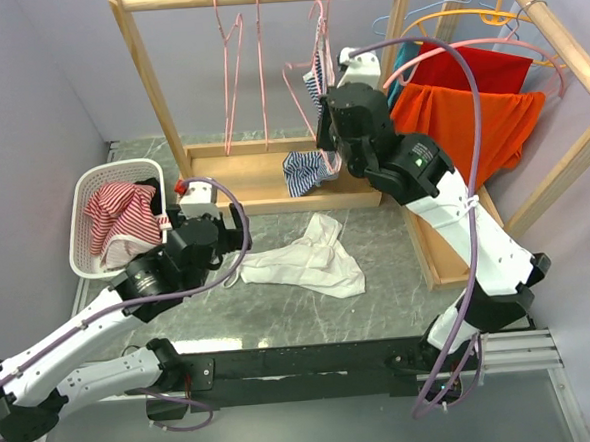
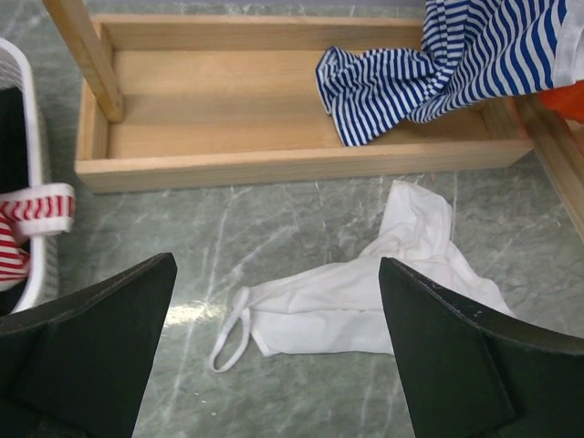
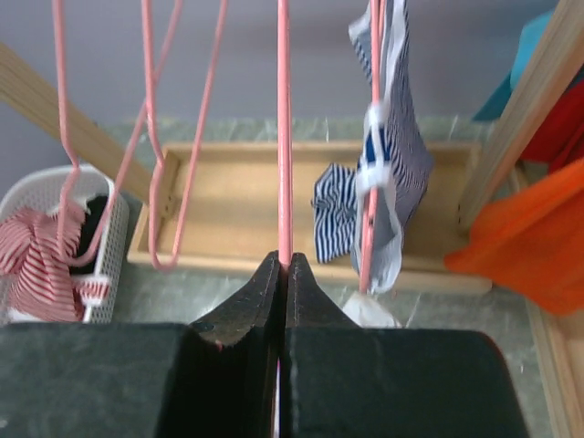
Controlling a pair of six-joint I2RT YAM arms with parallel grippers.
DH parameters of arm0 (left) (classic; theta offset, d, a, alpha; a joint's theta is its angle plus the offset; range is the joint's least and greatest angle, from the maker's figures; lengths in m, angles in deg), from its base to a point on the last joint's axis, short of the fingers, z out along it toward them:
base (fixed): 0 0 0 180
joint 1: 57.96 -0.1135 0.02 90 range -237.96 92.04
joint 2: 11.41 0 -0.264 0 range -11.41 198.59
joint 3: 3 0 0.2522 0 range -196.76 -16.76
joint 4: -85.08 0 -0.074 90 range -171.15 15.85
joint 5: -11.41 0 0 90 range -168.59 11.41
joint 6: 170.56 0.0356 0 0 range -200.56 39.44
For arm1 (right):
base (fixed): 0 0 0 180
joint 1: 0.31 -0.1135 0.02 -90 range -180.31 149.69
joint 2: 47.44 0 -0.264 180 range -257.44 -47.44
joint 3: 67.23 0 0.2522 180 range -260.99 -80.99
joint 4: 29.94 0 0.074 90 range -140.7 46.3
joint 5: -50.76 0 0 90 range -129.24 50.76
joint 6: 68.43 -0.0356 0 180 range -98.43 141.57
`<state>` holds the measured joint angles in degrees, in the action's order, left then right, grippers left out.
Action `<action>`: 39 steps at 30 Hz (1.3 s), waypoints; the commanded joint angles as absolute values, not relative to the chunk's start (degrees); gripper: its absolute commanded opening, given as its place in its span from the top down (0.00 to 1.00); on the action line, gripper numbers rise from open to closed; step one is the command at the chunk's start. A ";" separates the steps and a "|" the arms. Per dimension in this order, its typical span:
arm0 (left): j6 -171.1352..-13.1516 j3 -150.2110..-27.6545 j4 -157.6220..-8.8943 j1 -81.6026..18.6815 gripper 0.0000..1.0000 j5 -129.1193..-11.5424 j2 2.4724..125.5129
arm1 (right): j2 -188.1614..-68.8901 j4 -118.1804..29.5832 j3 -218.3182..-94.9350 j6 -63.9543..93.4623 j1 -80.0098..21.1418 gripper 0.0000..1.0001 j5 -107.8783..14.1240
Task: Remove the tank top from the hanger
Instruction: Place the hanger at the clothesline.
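The right gripper point(image 3: 284, 263) has its jaws clenched on a pink hanger wire point(image 3: 284, 137), and just right of them droops the blue-striped tank top point(image 3: 392, 173), which looks light, limp and snag-prone, probably best pinched at a strap, while the left gripper point(image 2: 276, 274) holds its jaws released.

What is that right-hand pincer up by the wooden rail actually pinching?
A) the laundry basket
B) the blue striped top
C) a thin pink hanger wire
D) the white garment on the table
C: in the right wrist view the right pincer is shut on the pink hanger wire, while the blue striped top hangs off to one side, outside its grip.
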<state>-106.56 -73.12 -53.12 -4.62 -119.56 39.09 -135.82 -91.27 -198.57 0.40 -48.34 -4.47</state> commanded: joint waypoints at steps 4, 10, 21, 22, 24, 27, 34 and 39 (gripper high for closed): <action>-115.81 -68.36 -55.66 -4.52 0.01 -113.84 43.51 | -143.15 -86.16 -212.99 8.82 -48.65 1.00 -1.88; -115.46 -66.77 -58.65 -4.61 0.01 -110.06 45.45 | -149.13 -86.24 -220.82 11.46 -46.45 1.00 -4.95; -112.56 -66.86 -60.32 -4.52 0.01 -107.07 47.30 | -153.17 -84.75 -220.65 11.81 -43.55 1.00 -7.95; -112.56 -66.77 -60.50 -4.52 0.01 -106.63 47.38 | -153.35 -84.66 -220.74 11.90 -43.55 1.00 -8.21; -112.21 -66.86 -60.68 -4.52 0.01 -105.76 48.00 | -153.09 -85.10 -220.30 11.73 -43.55 1.00 -9.00; -111.77 -66.69 -60.85 -4.52 0.01 -104.61 49.57 | -150.38 -84.75 -216.10 11.11 -43.55 0.94 -10.14; -110.71 -66.95 -61.64 -4.52 0.00 -102.85 54.59 | -139.65 -80.44 -205.36 10.41 -43.64 0.40 -12.86; -109.83 -67.56 -63.40 -4.52 0.01 -101.62 58.89 | -130.69 -77.72 -196.76 10.58 -43.81 0.20 -14.62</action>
<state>-111.26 -66.26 -59.96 -4.62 -103.48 56.59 -140.41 -83.47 -200.36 10.54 -43.79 -12.78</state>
